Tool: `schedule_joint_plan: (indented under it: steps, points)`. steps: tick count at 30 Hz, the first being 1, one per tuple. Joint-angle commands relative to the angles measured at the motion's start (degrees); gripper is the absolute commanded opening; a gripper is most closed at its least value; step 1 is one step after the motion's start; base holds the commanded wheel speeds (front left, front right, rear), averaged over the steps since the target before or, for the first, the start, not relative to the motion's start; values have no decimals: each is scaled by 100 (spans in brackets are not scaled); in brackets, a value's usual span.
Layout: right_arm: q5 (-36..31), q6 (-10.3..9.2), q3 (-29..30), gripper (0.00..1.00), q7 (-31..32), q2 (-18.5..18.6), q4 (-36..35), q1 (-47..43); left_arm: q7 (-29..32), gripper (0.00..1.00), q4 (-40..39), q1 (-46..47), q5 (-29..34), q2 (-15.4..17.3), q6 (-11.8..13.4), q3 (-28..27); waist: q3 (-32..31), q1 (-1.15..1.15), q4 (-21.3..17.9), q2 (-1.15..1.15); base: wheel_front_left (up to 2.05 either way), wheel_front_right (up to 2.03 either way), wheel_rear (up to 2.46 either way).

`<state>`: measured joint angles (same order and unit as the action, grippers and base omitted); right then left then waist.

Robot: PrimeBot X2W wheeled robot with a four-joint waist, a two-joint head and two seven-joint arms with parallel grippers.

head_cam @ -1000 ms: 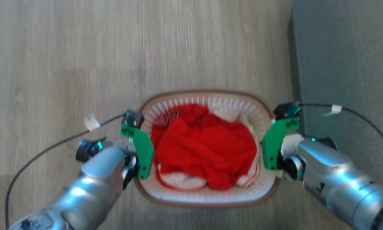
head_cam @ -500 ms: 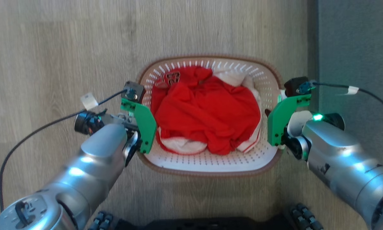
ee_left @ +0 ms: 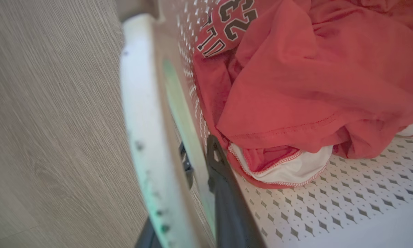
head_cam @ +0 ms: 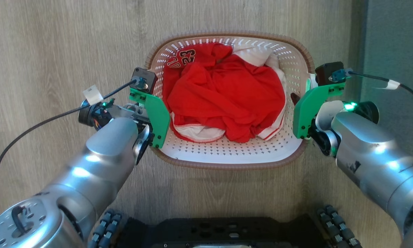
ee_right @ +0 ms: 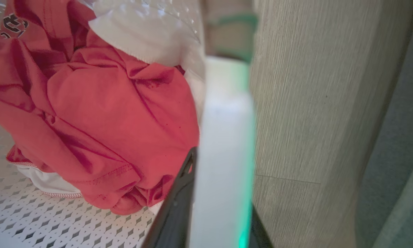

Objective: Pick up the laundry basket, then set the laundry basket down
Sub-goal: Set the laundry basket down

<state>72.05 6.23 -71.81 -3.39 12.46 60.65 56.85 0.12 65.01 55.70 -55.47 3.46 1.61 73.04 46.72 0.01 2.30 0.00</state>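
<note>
The laundry basket, cream-white and perforated with a brown rim, sits between my two arms and holds red and white clothes. My left gripper is at its left side. In the left wrist view that gripper is shut on the white side handle, one dark finger on each side of it. My right gripper is at the basket's right side. The right wrist view shows it shut on the other white handle. Whether the basket's bottom touches the floor is hidden.
Pale wood floor surrounds the basket. A grey-green mat or panel runs along the right, close to my right arm. My dark wheeled base fills the bottom edge, just under the basket. Black cables trail from both wrists.
The head camera has tilted down, so the whole picture shifted and my base came into sight. The basket shows higher and slightly larger. Both grips on the handles are unchanged.
</note>
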Motion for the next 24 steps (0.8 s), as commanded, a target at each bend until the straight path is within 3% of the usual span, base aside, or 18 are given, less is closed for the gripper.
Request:
schedule_joint_plan:
  steps: [1, 14, 15, 16, 17, 24]
  points:
    - [-210, 125, -144, 0, -123, -129, -152, -136, -71, 0, -232, 66, 188, -57, -41, 31, 56, -1, 14, 0, 0, 0, 0]
    - [-175, 125, -149, 1, -167, -90, -95, -113, -265, 0, -247, 126, 239, -58, 58, 31, 186, -1, 43, 0, 0, 0, 0]
    - [-165, 125, -149, 94, -170, -90, -71, -113, -227, 13, -229, 115, 210, -58, 88, 31, 187, -1, 47, 0, 0, 0, 0]
    - [-163, 125, -150, 100, -164, -93, -46, -113, -165, 82, -216, 99, 196, -58, 112, 31, 185, -1, 51, 0, 0, 0, 0]
    - [-160, 125, -150, 100, -169, -97, -18, -114, -112, 100, -208, 91, 182, -58, 151, 31, 184, -1, 55, 0, 0, 0, 0]
    - [-131, 125, -151, 100, -183, -88, 72, -112, -91, 100, -216, 89, 158, -58, 422, 31, 190, -1, 92, 0, 0, 0, 0]
